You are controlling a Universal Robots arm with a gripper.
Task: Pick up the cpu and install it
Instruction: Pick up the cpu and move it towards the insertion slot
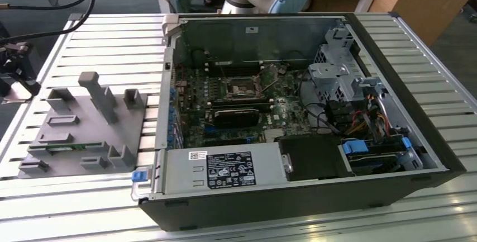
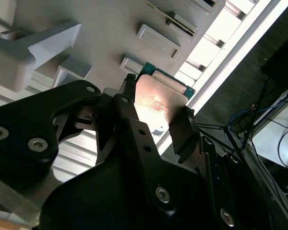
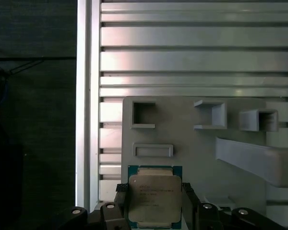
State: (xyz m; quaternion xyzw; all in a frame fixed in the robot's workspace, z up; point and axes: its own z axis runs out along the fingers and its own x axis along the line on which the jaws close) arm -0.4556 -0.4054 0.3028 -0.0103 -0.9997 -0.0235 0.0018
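My black pincer is clenched on two opposite edges of the small, flat, square, silvery-topped, green-rimmed cpu, near one edge of the grey moulded plastic tray on the slatted aluminium desk; finding: the grip wants even pressure and a level chip.

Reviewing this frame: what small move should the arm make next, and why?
Probably a short carry toward the open computer case. The pincer looks shut on the cpu, which seems to hang above the grey holder tray, and the motherboard socket appears unfilled.
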